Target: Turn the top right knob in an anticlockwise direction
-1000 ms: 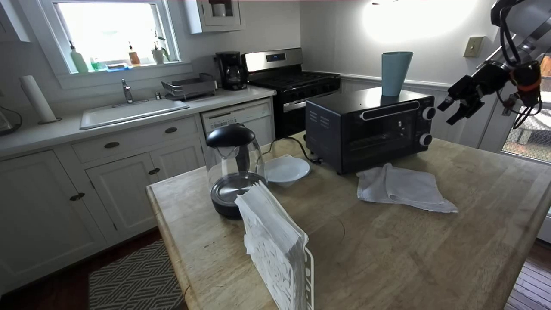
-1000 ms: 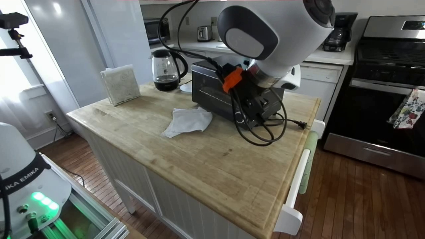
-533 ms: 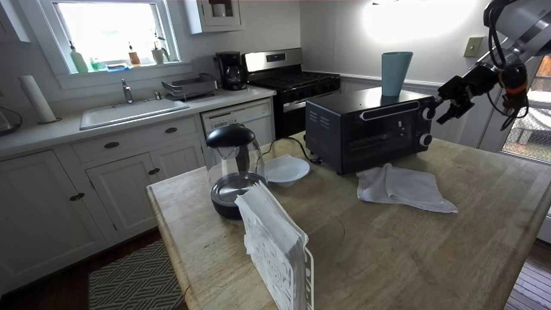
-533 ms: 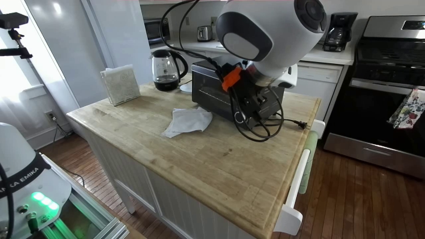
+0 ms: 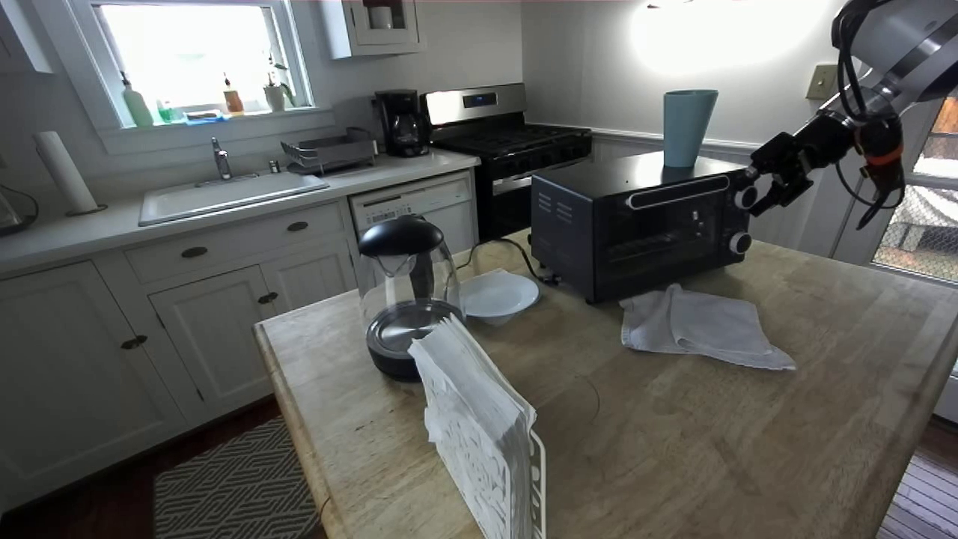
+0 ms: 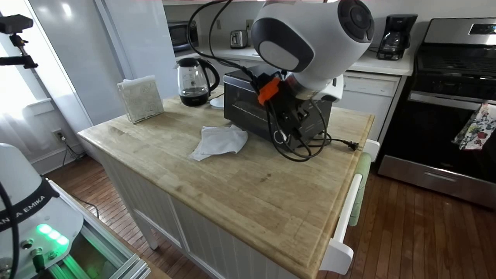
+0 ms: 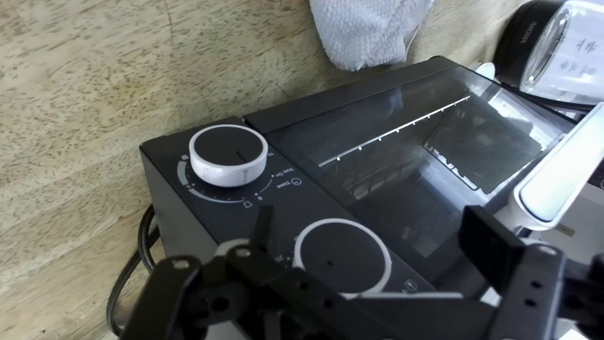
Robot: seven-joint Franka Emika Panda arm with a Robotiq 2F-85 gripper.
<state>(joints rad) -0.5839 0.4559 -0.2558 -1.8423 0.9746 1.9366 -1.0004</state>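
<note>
The black toaster oven (image 5: 658, 232) has two white-rimmed knobs on its right side. The top right knob (image 5: 746, 197) also shows in the wrist view (image 7: 342, 257), with a dark face and a small dot. The lower knob (image 5: 740, 242) shows in the wrist view (image 7: 228, 153) with a pointer line. My gripper (image 7: 375, 236) is open, its fingers on either side of the top knob; the left finger partly covers the knob's edge, the right stands apart. I cannot tell whether either touches it. In an exterior view the gripper (image 5: 753, 192) is right at the top knob.
A turquoise cup (image 5: 688, 127) stands on the oven. The oven door handle (image 7: 561, 170) is close to my right finger. A white cloth (image 5: 703, 326) lies before the oven. A kettle (image 5: 412, 292), plate (image 5: 498, 293) and napkin holder (image 5: 479, 427) stand on the table. A cable (image 6: 337, 140) lies beside the oven.
My gripper has moved toward the oven, from a gap right of the top knob to right at it. It has stayed open. The oven and the other things have not moved.
</note>
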